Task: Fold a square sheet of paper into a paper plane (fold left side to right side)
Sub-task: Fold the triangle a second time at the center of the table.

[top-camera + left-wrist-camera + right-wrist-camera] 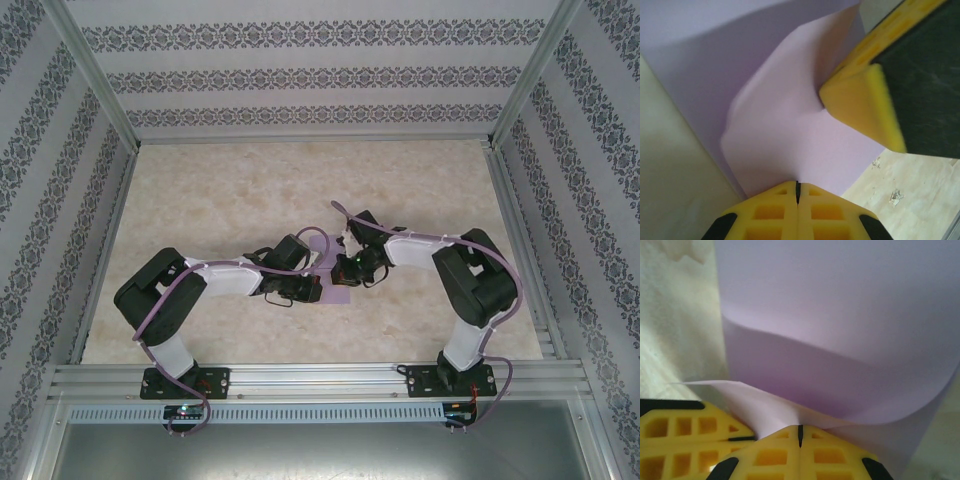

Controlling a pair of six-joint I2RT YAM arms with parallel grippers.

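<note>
Patterned walls (300,75) close in a pale marbled counter (250,190) on three sides. The left arm (200,285) rises from its base at 7 o'clock in the top view and bends in toward the middle, and the right arm (470,280) does the same from 5 o'clock, so the two wrists meet just toward 6 o'clock from the counter's centre. The square sheet of paper (337,292) lies there on the counter, lilac and mostly covered by the two wrists, with a strip showing below them. In the left wrist view the sheet (785,130) is partly lifted, one layer bowing up over another. In the right wrist view it (840,315) curls over in a broad roll across the frame. The left gripper (797,192) has its yellow jaws pressed together at 6 o'clock, with the sheet's near edge running right up to the tips, but I cannot tell whether any paper is caught between them. The right gripper (800,432) is also closed, and the paper puckers into the seam of its tips, so it appears to pinch the sheet. From the left wrist this gripper (860,102) shows at 2 o'clock, its tip dimpling the paper. From the right wrist the left gripper (685,432) sits at 8 o'clock, just beside the right one, with a flap of paper rising just beyond it. A few small flecks (895,195) lie on the counter at 4 o'clock in the left wrist view.
</note>
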